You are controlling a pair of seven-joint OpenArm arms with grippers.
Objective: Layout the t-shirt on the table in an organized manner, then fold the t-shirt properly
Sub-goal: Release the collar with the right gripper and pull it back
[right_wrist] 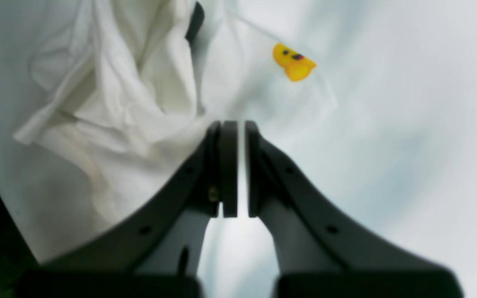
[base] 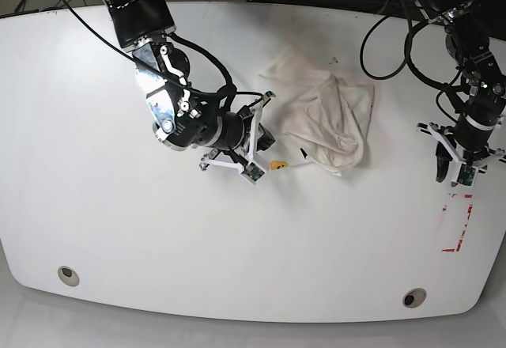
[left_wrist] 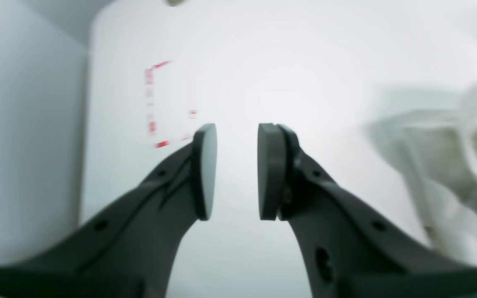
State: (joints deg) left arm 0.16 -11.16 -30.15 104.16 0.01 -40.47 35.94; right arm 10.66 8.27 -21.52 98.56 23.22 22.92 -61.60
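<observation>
While the crumpled white cotton t-shirt (base: 324, 119) lies mid-table, the right gripper (right_wrist: 241, 174) hovers closed and empty beside it; the left gripper (left_wrist: 237, 169), parted and empty, hovers near the red tape outline (base: 456, 223) by the glossy white table (base: 95, 229) edge.

T-shirt (base: 328, 119): soft white cloth, matt, heavily creased. Surface (base: 118, 245): smooth, glossy white, faint sheen. Fingers (left_wrist: 203, 171): dark matt plastic, flat smooth pads. Red tape (base: 456, 225): matt, worn.
</observation>
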